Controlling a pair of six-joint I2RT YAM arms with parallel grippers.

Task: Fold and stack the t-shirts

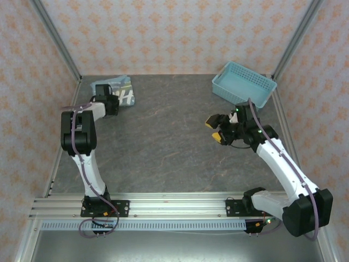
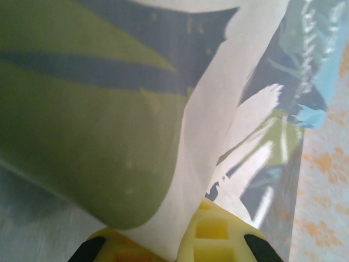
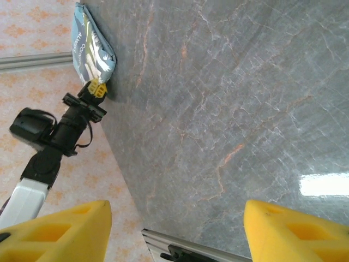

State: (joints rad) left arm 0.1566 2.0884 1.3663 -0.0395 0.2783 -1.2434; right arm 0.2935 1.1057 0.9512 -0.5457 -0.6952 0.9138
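Left wrist view: the left gripper is clamped on a fold of the t-shirt. White cloth runs down between the two yellow fingertips, with printed fabric close against the lens.

Top external view: the t-shirt lies as a folded bundle on the grey table at the far-left corner, close to the back wall. It is well apart from the light blue perforated basket at the far right. The right gripper hangs above the table near the basket, fingers apart and holding nothing.

Step in hand, as judged: gripping the near edge of the bundle to set it straight in the corner.

Recommendations:
- Pull low and level, so the layers beneath are not dragged askew.
- Keep the bundle in the corner, by the wall, and release it there.
- Bring the right gripper across to pin or take the opposite edge, as one pinch point lets the cloth swing and bunch.

Orientation: the bundle's long axis runs roughly across the table, left to right, parallel to the back wall. The print faces up. Which end is the collar cannot be told at this distance, and the close view is too blurred to settle it.
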